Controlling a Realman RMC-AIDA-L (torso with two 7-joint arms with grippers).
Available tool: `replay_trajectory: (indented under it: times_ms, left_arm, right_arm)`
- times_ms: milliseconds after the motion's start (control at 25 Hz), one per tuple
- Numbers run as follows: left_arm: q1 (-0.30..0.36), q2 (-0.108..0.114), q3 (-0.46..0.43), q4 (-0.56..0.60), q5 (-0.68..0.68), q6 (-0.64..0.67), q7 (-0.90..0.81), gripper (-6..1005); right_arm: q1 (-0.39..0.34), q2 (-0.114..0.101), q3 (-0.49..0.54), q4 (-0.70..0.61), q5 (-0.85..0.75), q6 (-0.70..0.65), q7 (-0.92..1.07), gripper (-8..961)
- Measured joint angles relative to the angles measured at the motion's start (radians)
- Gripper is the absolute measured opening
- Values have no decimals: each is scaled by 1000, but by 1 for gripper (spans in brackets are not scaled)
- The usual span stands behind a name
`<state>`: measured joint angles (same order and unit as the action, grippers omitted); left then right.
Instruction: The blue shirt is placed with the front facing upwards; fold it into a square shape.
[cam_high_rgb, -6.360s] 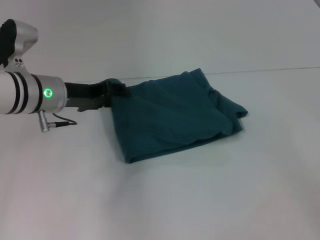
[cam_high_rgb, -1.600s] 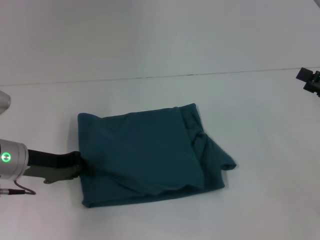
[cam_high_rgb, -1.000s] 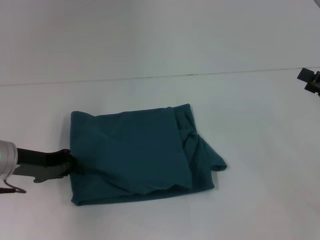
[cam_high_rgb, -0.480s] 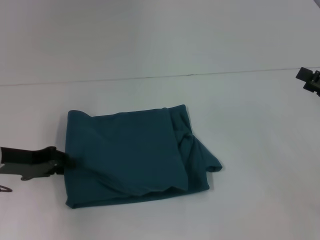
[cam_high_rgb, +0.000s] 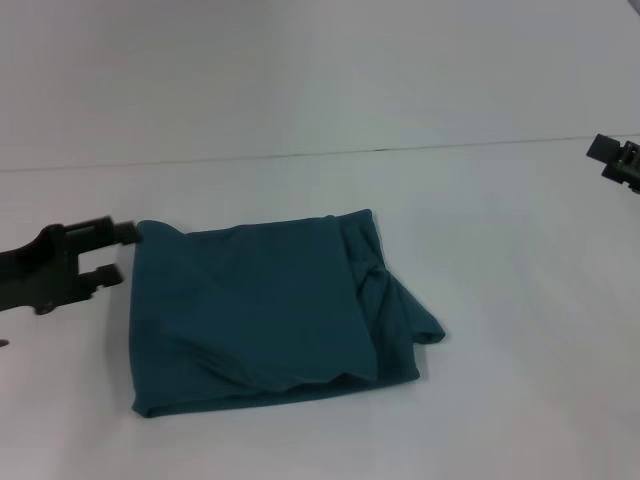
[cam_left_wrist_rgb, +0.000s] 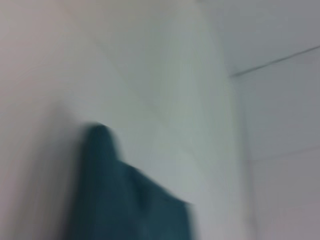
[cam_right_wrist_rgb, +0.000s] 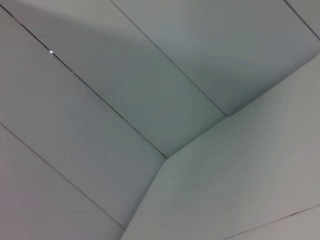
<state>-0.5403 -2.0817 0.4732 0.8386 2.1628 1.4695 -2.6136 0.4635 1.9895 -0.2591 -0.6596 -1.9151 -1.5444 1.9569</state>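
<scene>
The blue shirt (cam_high_rgb: 265, 305) lies folded into a rough rectangle on the white table, with a crumpled flap sticking out on its right side. No print shows. My left gripper (cam_high_rgb: 112, 252) hovers open just left of the shirt's upper left corner, apart from the cloth. The left wrist view shows a blurred corner of the blue shirt (cam_left_wrist_rgb: 120, 200). My right gripper (cam_high_rgb: 618, 160) is parked at the far right edge of the head view, away from the shirt.
The white table (cam_high_rgb: 500, 400) stretches around the shirt on all sides. Its far edge meets a white wall (cam_high_rgb: 320, 70). The right wrist view shows only white wall panels (cam_right_wrist_rgb: 150, 100) and part of the table.
My left gripper dragged the shirt toward the near left, then let go of its left edge, opened and lifted up beside the upper left corner. The right arm moved a little into view at the right edge.
</scene>
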Motion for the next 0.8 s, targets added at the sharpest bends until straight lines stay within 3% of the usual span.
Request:
replay_trajectory:
  times_ms: [200,360,480,800]
  left_arm:
    - [-4,-8,27,-117,-98,66,32,652]
    - [-34,-32,133,-185,-90,-7,37,786]
    - [-57,-37,210,-219,-89,-67,41,901]
    - [-84,-41,325,-265,-27,-223,37,909]
  right_arm:
    - [-1,1,-4,0,-2,7,-9,912]
    - [-2,3,-11,2,-3,17,-13,912]
    - [-2,3,-15,7,-3,20,-13,912]
    - [-11,3,-22,13,-4,27,-13,912]
